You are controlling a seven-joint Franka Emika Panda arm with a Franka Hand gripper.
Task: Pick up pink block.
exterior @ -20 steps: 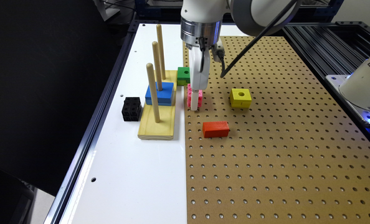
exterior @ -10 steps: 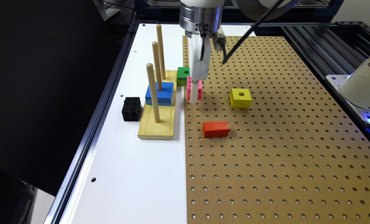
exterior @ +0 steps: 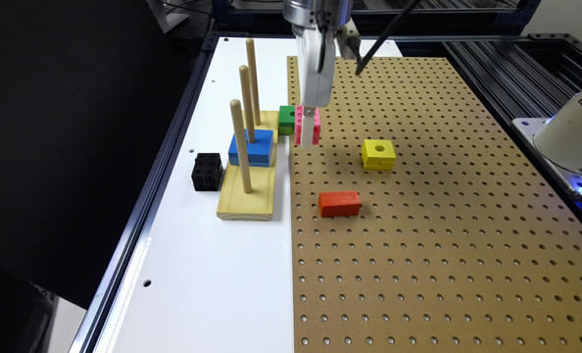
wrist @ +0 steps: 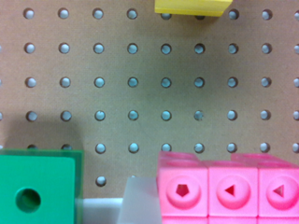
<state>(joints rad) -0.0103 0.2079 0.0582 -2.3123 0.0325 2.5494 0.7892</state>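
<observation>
**Pink block lifted off the pegboard**

Since a second ago the gripper [exterior: 309, 132] has risen, and the pink block [exterior: 301, 126] has come up with it, clamped between the white fingers [exterior: 308, 130] and hanging clear above the pegboard [exterior: 418, 220]. Nothing else has shifted.

The green block [exterior: 286, 119] serves as landmark. Just beside it, on the exterior view's right, the pink block hangs under the wrist. In the wrist view the pink block [wrist: 229, 191] shows three linked cubes with recessed holes, a pale finger [wrist: 138, 200] pressed against its end cube, and the green block [wrist: 39, 186] close by.

Farther to the right of the green block sits a yellow block [exterior: 378, 154]. Nearer the camera lies a red block [exterior: 339, 203]. To its left, a blue block [exterior: 252, 147] sits on a peg of the wooden stand [exterior: 247, 196], with a black block [exterior: 206, 171] beyond that on the white table [exterior: 198, 274].
</observation>
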